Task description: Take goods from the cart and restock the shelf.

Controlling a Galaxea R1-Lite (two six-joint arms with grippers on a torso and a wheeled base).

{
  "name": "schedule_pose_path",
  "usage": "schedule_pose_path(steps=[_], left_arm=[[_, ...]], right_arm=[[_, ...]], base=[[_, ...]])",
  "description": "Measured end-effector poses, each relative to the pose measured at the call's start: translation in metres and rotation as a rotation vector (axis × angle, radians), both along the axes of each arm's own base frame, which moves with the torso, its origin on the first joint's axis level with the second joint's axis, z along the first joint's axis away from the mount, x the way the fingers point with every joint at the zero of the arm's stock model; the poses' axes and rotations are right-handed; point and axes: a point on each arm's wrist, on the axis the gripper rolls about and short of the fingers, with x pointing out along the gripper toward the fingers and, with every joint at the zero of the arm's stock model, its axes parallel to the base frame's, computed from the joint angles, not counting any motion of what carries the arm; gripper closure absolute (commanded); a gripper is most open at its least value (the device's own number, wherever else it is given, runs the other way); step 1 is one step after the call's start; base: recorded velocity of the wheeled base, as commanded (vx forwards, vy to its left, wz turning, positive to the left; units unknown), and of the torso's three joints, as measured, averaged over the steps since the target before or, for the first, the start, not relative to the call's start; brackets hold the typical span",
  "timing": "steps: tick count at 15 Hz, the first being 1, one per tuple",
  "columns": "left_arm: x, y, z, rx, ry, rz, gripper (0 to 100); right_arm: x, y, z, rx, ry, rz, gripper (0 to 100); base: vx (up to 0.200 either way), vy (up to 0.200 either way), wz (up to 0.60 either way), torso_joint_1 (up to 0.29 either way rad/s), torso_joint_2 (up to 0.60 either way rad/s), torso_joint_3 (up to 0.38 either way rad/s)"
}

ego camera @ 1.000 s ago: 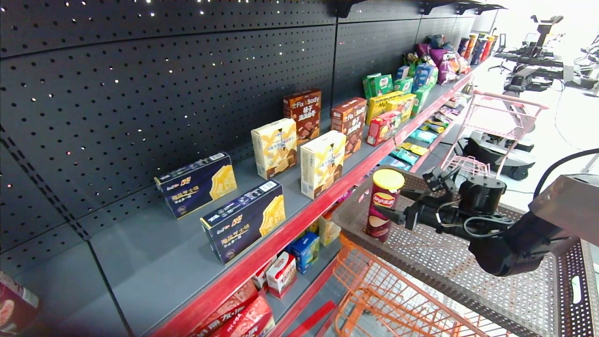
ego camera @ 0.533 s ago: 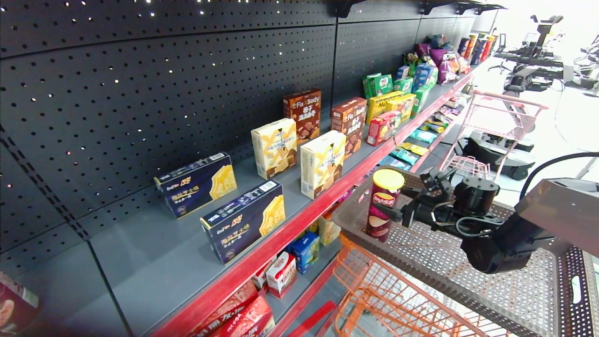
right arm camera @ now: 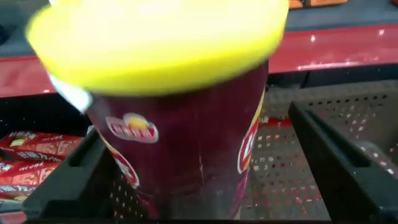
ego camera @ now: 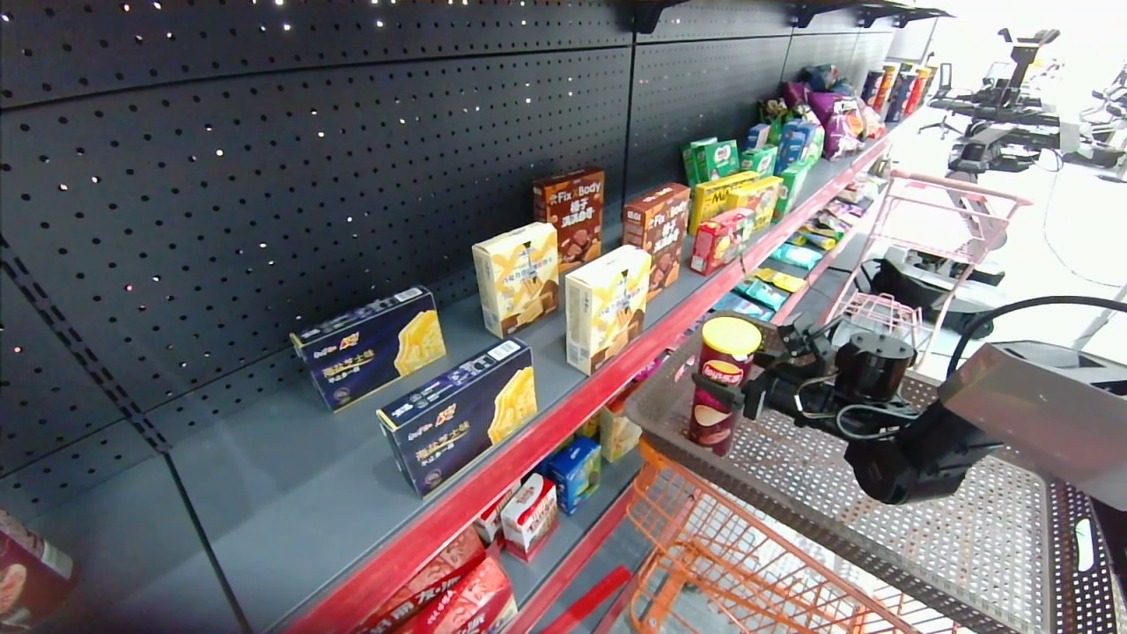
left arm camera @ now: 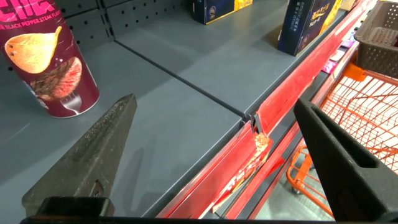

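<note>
Closest to us, our left hand (left arm camera: 214, 106) hangs released, fingers spread wide with nothing between them, over the bare grey deck of the shelf (left arm camera: 180, 93). Beside it a second chips can (left arm camera: 46, 62) stands upright on that deck. The left wrist view gives us the lower part of its maroon side, where the head view catches just a sliver at its lower corner (ego camera: 26, 572).

Over on our right, the orange cart (ego camera: 748, 563) carries a perforated tray (ego camera: 880, 511), and the chips can (ego camera: 722, 383) with its yellow lid stands upright at the tray's edge nearest the shelf. Our right hand (ego camera: 718, 392) straddles it. From the head view we cannot judge the grip. The right wrist view settles it: one finger (right arm camera: 336, 155) stands apart from the can wall, so the hand is released around the can and not clenched. That view also shows red packets (right arm camera: 31, 162) on a lower level.

Farther along the shelf stand two dark blue boxes (ego camera: 458, 414), then two cream boxes (ego camera: 607, 308), then two brown boxes (ego camera: 656, 233). Beyond those, a pink cart (ego camera: 933, 238) waits on the floor.
</note>
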Motion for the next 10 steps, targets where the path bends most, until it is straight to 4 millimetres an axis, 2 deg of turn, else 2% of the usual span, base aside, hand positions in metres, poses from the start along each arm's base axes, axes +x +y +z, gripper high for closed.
schedule_pose_path(steps=[10], left_arm=[[0.000, 0.000, 0.000, 0.000, 0.000, 0.000, 0]], right_arm=[[-0.004, 0.005, -0.036, -0.006, 0.050, 0.010, 0]], base=[[0.000, 0.000, 0.00, 0.000, 0.00, 0.000]])
